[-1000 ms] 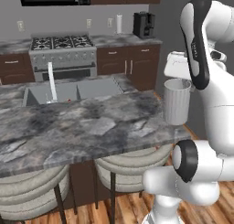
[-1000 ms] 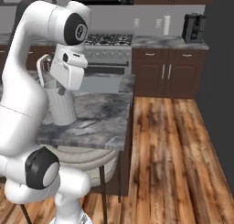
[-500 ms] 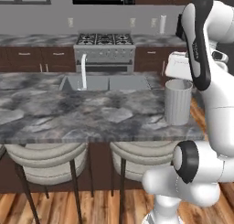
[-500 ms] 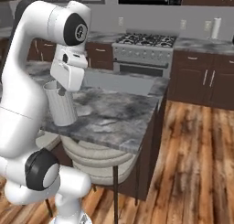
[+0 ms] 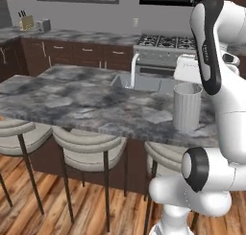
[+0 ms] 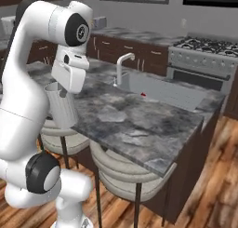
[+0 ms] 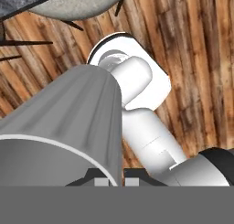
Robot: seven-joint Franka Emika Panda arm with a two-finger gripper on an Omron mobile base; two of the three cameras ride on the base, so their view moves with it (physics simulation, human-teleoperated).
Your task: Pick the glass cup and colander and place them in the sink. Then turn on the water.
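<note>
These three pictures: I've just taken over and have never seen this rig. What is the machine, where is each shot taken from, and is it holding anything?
The machine is a white robot arm on a driving base, in a rendered kitchen. Two pictures come from cameras on the base, behind the arm to its left and right, looking forward over the counter. The third comes from a camera on the hand, looking along the gripper.

The gripper is shut on the rim of the glass cup, a tall, pale ribbed tumbler carried upright near the front edge of the grey marble counter. The hand camera looks down the cup's side to the wooden floor.

Beyond lies the sink with its pale arched faucet. Stools stand beneath the counter.
</note>
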